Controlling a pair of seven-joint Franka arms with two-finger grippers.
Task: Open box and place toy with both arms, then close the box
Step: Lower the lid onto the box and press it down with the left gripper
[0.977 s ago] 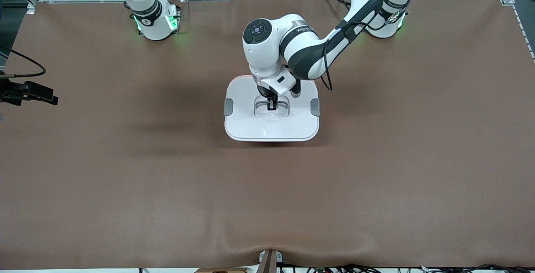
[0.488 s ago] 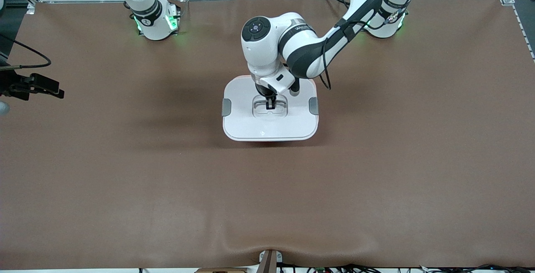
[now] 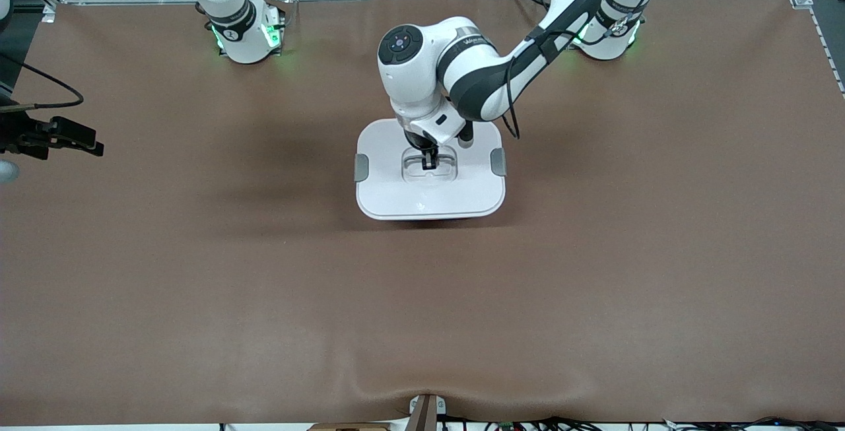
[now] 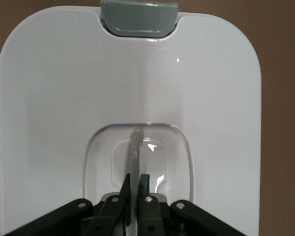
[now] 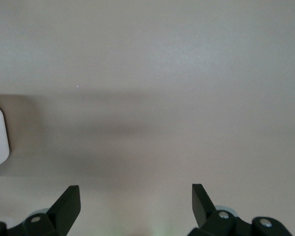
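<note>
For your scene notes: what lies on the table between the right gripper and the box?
Nothing: in the front view, bare brown table separates the right gripper from the box.

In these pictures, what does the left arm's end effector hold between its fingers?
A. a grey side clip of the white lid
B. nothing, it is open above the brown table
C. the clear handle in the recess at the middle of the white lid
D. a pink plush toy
C: the left wrist view shows the left end effector shut on the clear handle in the recess of the white plastic lid.
</note>
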